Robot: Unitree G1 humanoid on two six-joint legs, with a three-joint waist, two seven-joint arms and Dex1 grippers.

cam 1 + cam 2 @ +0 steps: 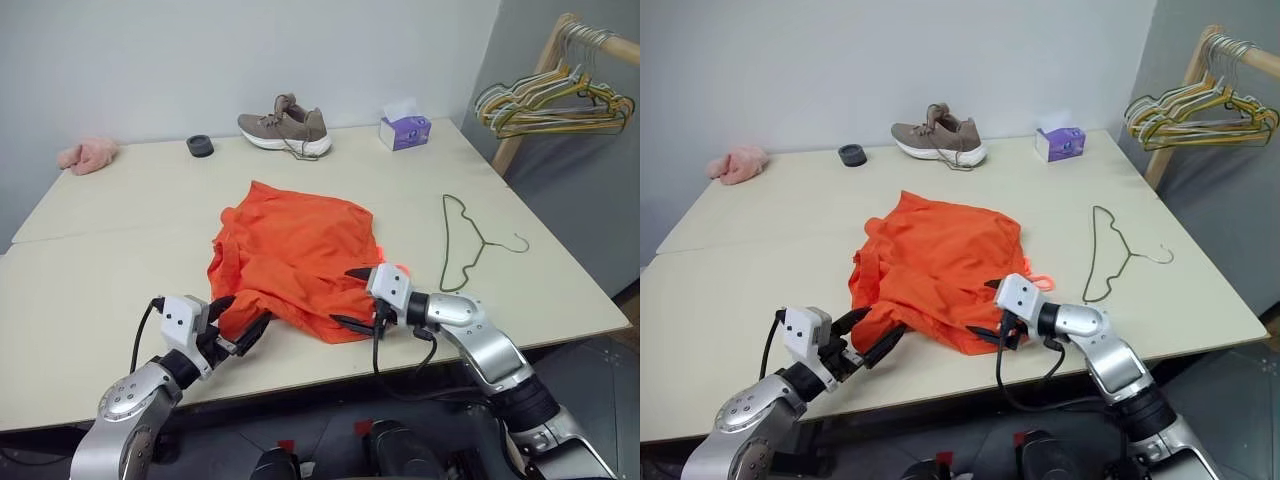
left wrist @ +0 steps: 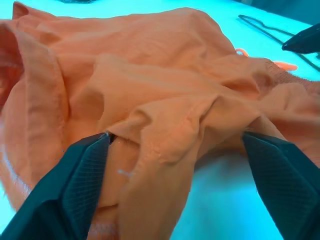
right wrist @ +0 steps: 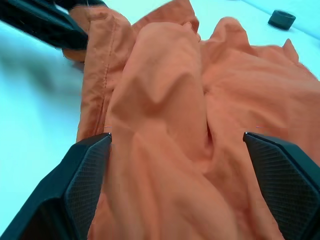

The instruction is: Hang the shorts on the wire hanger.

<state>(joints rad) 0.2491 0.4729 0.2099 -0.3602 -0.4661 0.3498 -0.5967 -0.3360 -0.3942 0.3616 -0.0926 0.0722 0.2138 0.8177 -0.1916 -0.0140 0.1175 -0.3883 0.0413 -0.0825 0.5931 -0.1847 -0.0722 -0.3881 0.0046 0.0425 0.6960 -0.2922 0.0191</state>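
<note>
The orange shorts [image 1: 295,250] lie crumpled in the middle of the table [image 1: 120,250]. Their near edge is a bunched fold close to the table's front. My left gripper [image 1: 245,313] stands open at the fold's near left corner, with cloth lying loose between its fingers [image 2: 75,185]. At the fold's right end my right gripper [image 1: 343,296] is open too, its fingers [image 3: 285,180] on either side of a ridge of fabric without pinching it. The wire hanger [image 1: 462,245] lies flat on the table to the right of the shorts, apart from both grippers.
At the table's far side are a grey shoe [image 1: 285,125], a purple tissue box [image 1: 404,130], a black ring [image 1: 200,146] and a pink fluffy cloth [image 1: 88,155]. A wooden rack with bunched hangers [image 1: 555,100] stands off the far right corner.
</note>
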